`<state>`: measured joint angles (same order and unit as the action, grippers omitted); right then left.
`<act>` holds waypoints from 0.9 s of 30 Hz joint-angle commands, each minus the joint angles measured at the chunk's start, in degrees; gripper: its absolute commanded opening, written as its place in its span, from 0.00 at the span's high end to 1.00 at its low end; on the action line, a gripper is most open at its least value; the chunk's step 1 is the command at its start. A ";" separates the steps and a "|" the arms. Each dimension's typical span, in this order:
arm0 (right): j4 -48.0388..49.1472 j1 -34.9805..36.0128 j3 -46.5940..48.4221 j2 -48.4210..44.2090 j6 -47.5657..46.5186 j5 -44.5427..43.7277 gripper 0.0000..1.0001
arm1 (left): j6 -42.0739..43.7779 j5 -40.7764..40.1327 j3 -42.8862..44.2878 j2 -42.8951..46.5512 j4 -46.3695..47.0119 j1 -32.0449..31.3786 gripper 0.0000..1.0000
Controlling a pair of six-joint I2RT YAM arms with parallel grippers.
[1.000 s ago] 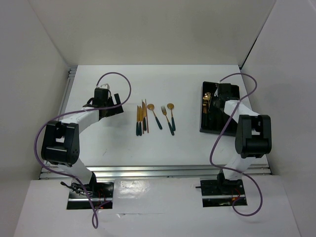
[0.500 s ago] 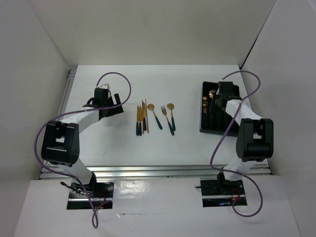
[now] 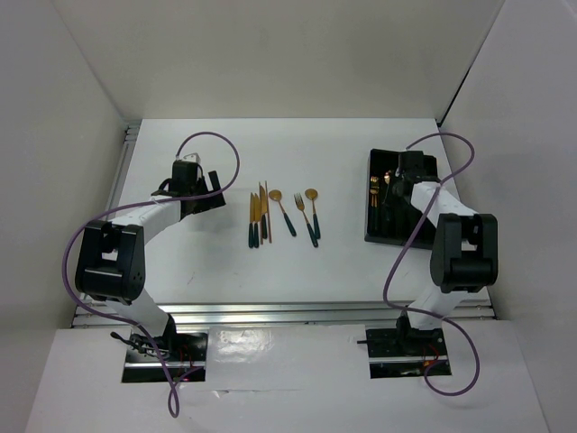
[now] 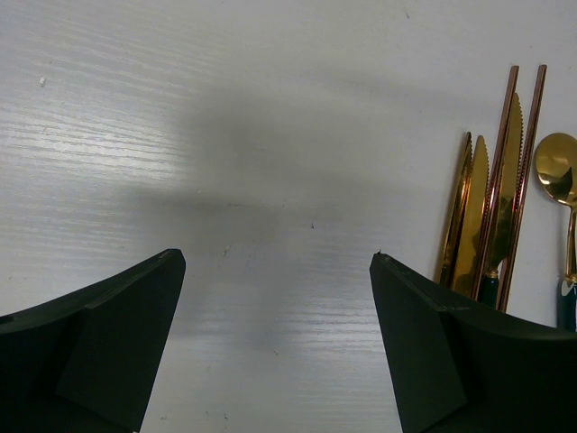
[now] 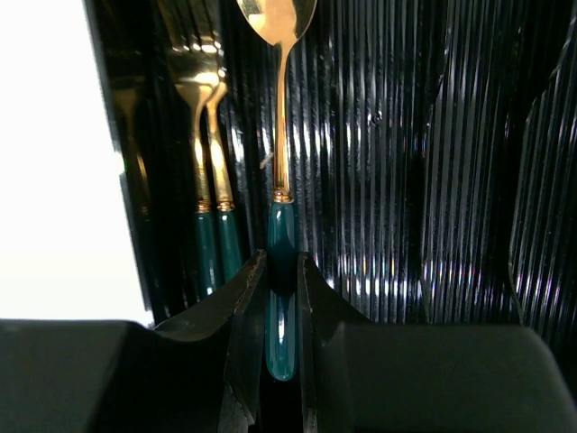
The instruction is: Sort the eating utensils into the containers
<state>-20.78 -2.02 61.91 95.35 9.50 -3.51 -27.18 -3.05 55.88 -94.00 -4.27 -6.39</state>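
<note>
One gold spoon [image 5: 281, 225], teal handle, clamped in right jaws, left jaws apart

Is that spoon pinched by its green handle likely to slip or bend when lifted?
Probably stiff: the spoon has a thin gold stem that looks dead straight. Its glossy handle seems smooth, so it might slide or pivot in the right gripper, which holds it near the end. Slim as it is, it is likely light.
</note>
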 commanded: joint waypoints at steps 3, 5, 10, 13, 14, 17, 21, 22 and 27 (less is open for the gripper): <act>-0.58 0.18 1.46 1.50 0.43 -1.06 0.83 | 0.02 0.06 1.87 -0.57 1.20 0.33 0.01; -0.58 0.18 1.98 2.12 0.43 -1.06 0.79 | 0.02 -0.46 1.87 -0.57 0.67 0.33 0.01; -0.58 0.18 2.51 0.81 0.43 0.52 0.56 | 0.02 -0.47 1.87 -0.57 0.67 0.33 0.01; -1.11 2.45 3.04 -2.70 0.43 0.52 0.48 | 0.02 -0.47 1.87 -0.57 0.67 0.33 0.01; -1.11 3.16 3.04 -3.76 0.43 0.52 0.46 | 0.02 0.32 1.87 -0.57 0.67 0.33 0.01; -1.81 7.27 4.27 -7.71 0.96 0.52 0.45 | 0.02 0.32 1.87 -1.10 0.67 0.33 0.01; -0.24 14.23 4.89 -11.23 0.96 -0.46 0.38 | 0.02 0.32 2.39 -1.10 0.67 0.33 0.01; 0.64 15.54 4.89 -11.24 0.96 1.29 0.40 | 0.02 0.85 2.39 -1.10 0.67 0.33 0.01; 4.77 25.46 4.36 -8.52 1.75 3.60 0.45 | 0.02 0.85 2.39 -1.10 0.67 0.33 0.01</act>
<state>-19.03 19.38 65.54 85.27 10.61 -1.56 -27.20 -2.72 56.07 -94.65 -4.29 -6.39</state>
